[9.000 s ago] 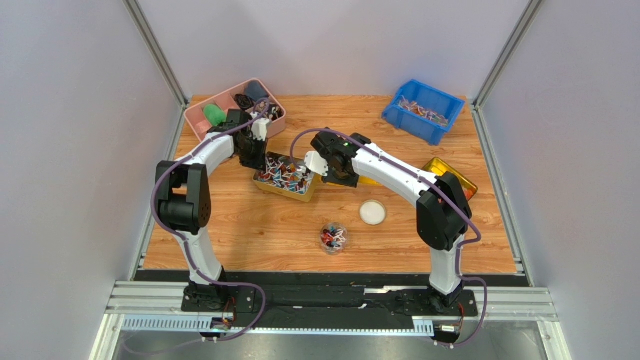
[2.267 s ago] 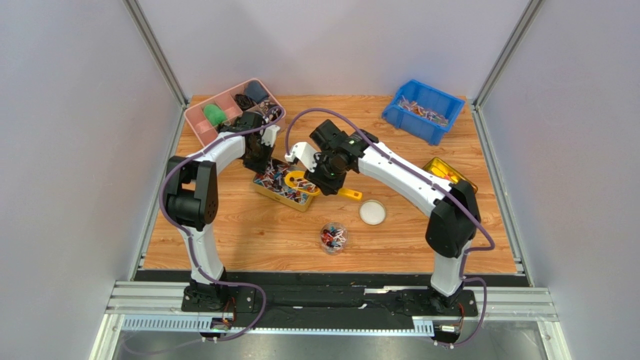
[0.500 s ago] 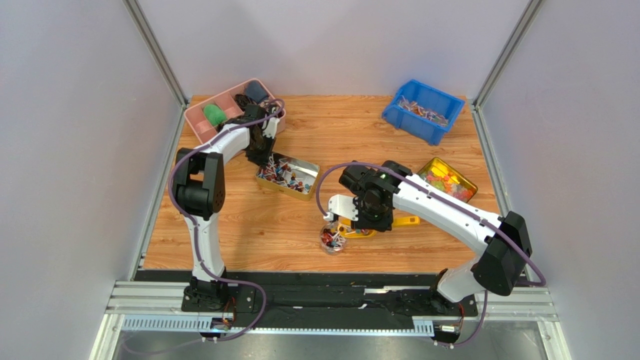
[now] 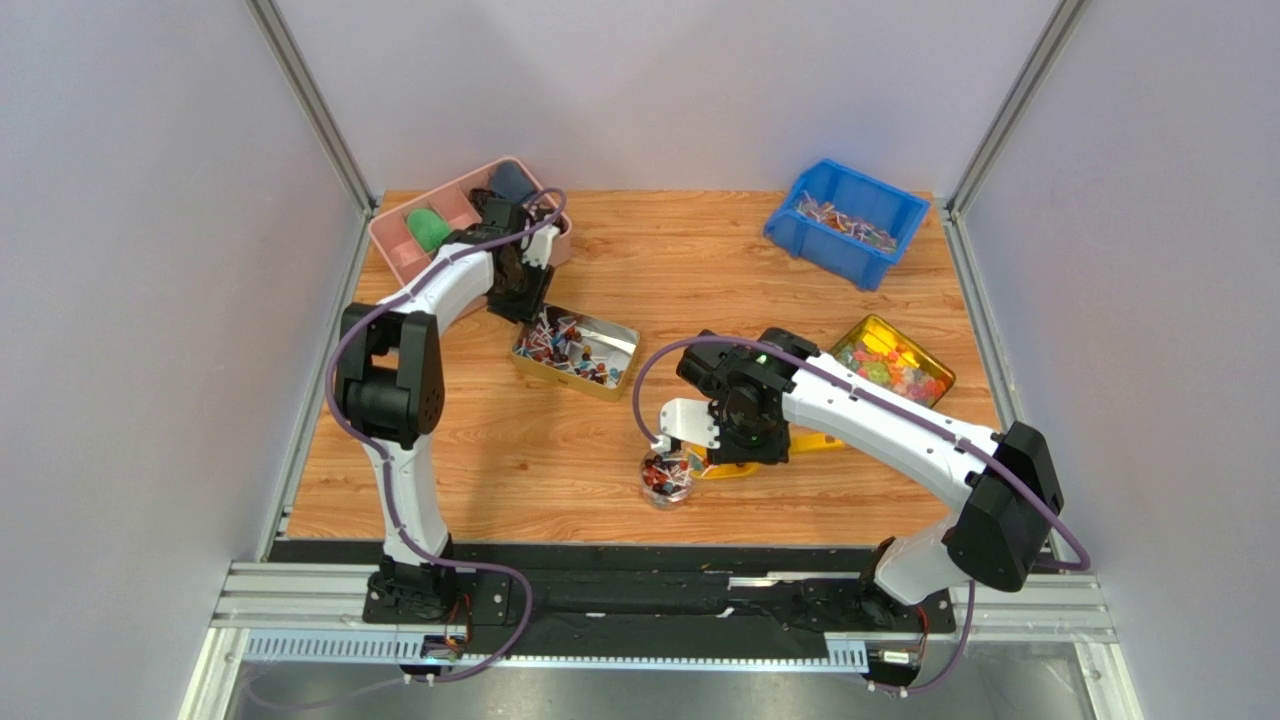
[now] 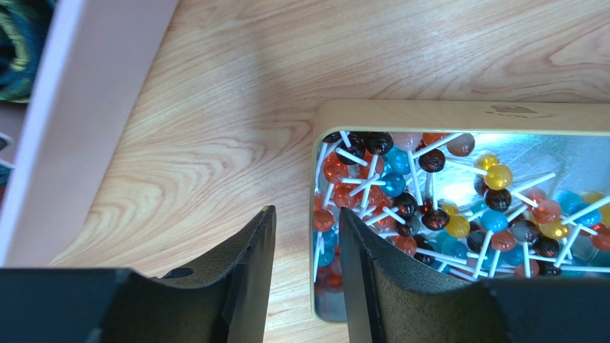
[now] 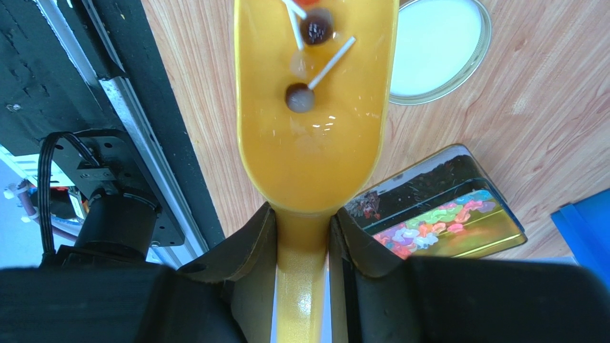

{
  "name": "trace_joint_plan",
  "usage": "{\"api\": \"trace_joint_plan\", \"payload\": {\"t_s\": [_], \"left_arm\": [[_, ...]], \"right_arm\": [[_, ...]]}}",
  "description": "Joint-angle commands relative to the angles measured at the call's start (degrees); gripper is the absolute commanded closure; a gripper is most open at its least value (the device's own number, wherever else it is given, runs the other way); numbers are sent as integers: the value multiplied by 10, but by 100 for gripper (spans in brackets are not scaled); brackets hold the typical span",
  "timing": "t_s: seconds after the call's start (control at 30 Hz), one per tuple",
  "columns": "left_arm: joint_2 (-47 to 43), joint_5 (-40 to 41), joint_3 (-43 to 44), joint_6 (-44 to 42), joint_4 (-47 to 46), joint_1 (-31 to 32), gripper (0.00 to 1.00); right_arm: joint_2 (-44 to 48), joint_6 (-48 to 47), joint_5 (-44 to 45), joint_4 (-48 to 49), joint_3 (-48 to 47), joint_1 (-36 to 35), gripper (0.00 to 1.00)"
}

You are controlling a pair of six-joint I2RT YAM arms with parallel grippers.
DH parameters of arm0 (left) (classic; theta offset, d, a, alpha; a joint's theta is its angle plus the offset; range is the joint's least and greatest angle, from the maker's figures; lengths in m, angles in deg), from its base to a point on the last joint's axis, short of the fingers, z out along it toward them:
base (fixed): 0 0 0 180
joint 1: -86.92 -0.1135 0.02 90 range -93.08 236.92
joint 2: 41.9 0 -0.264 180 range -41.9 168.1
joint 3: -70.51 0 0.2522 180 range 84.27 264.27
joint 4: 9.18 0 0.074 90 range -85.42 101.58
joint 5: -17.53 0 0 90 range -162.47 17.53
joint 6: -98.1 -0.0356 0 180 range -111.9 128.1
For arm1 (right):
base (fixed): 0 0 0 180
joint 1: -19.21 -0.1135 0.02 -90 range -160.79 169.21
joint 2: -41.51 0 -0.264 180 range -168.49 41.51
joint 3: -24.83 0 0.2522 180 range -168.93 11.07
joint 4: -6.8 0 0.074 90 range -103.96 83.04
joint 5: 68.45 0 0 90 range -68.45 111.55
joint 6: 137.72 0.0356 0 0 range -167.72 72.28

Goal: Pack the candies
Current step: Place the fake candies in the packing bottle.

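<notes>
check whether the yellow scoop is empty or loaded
Loaded: in the right wrist view the scoop holds at least two lollipops in its bowl.

No legible text, label or number is found in any view. The only marking is a small faint imprint [image 5: 512, 111] on the rim of the metal tin [image 5: 429, 114], possibly an embossed brand, too small to read.

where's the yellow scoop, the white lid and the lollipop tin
yellow scoop [image 6: 315, 161]: right wrist view, bare floor of its bowl
white lid [image 6: 440, 46]: right wrist view, its flat middle
lollipop tin [image 5: 458, 116]: left wrist view, its pale top rim
</notes>
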Motion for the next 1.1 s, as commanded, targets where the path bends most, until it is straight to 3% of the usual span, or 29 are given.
{"api": "trace_joint_plan", "payload": {"t_s": [0.0, 0.27, 1.07], "left_arm": [[-42, -5, 22, -12, 14, -3, 53], [-66, -11, 22, -15, 20, -3, 45], [-127, -28, 1, -22, 25, -11, 43]], "right_arm": [[9, -18, 25, -101, -11, -9, 100], [3, -22, 53, -115, -9, -16, 100], [-38, -8, 130, -147, -29, -79, 100]]}}
